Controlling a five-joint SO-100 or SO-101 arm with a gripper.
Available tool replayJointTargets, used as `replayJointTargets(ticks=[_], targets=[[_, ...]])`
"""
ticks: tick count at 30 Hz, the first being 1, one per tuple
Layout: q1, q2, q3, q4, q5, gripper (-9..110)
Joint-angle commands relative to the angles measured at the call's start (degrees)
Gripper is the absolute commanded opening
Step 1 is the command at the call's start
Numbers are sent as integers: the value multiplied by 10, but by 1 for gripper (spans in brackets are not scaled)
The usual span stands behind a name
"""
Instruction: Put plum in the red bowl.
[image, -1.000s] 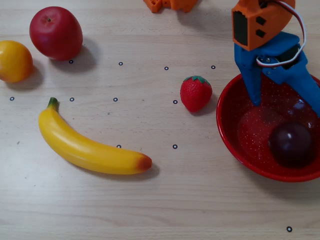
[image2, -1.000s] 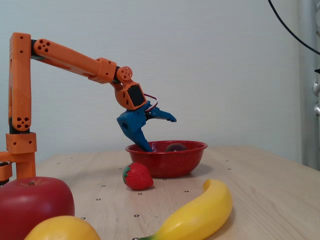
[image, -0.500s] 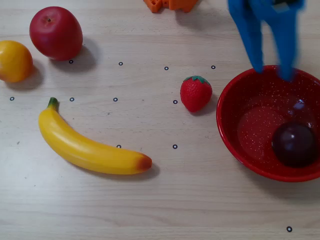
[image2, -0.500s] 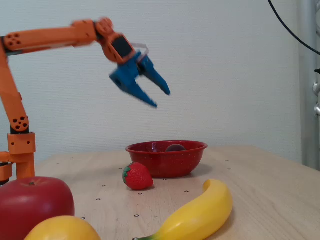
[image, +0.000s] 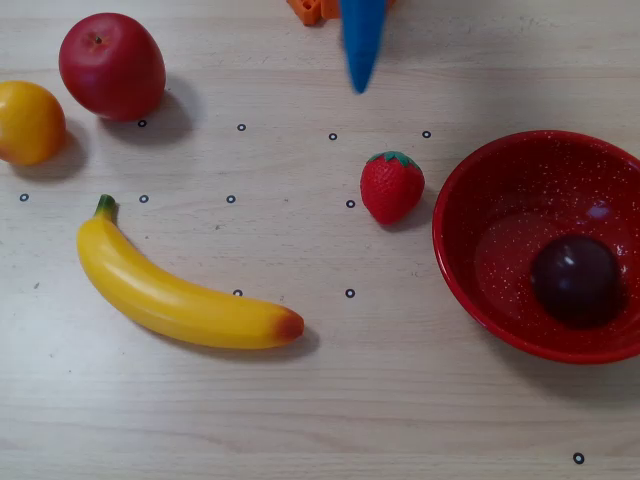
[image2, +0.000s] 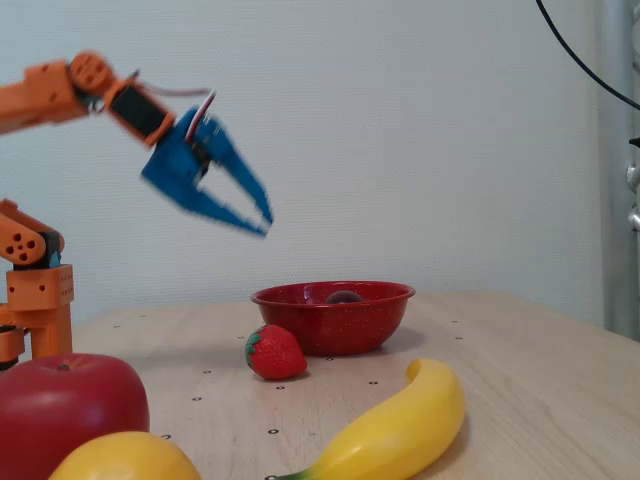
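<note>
One glossy dark-maroon plum (image: 574, 281) inside speckled red bowl (image: 462, 200); blue hand (image2: 262, 221) nearly closed, empty.

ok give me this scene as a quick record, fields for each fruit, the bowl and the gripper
plum: inside the red bowl, toward its right side in the overhead view
strawberry: on the table, just left of the bowl, apart from it
banana: lying on the table
apple: far left corner, beside the orange fruit
gripper: empty, raised above the table, away from the bowl; nearly closed
</note>
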Motion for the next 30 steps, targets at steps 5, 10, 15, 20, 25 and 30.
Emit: replayJointTargets(ticks=[5,10,15,20,25,30], targets=[[-34,156,174,-145,-9,0],[-42,248,330,-259,-7,0],[-40,300,428,-308,-14,0],[-33,357,453,-207,-37,0],[-31,390,453,-96,-64,0],[-31,390,454,-25,-105,0]])
